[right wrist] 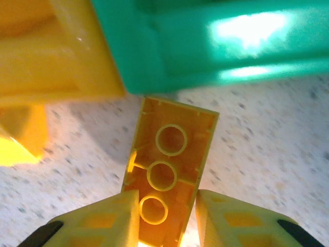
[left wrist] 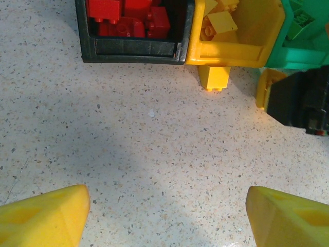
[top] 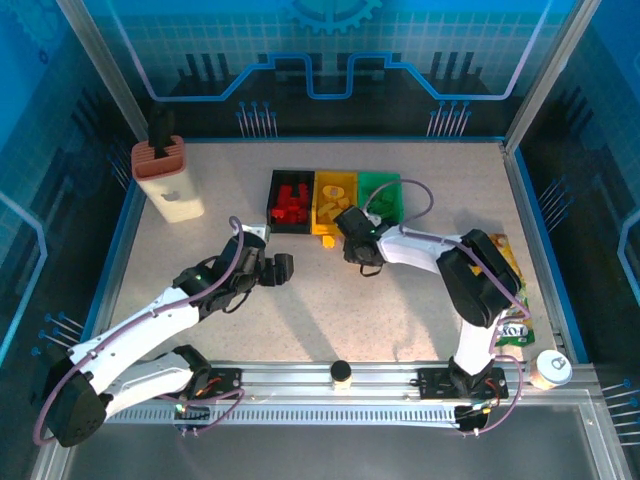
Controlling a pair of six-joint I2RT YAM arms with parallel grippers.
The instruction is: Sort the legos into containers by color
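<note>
We saw a speckled tabletop point(top: 330, 300) carrying a black bin point(top: 290, 228), a yellow bin point(top: 335, 177) and a green bin point(top: 380, 178) touching in a row, a loose yellow brick point(top: 328, 241) just before the yellow one, a beige holder point(top: 170, 185) far left, and snack packets point(top: 508, 260) at the right edge

There are 3 containers: 1 black bin point(top: 272, 203), 1 yellow bin point(top: 336, 177) and 1 green bin point(top: 381, 178). Outside them are 2 yellow legos, 1 loose brick point(left wrist: 215, 78) and 1 brick point(right wrist: 167, 164) between the open fingers of the right gripper point(right wrist: 167, 201); the red legos point(top: 291, 203) in the black bin and the pieces in the other 2 bins overlap too much to count. Around them are 2 arms, 1 beige holder point(top: 170, 180), 1 white-lidded cup point(top: 553, 368) and 2 snack packets, 1 yellow packet point(top: 506, 258) and 1 green packet point(top: 517, 330).
</note>
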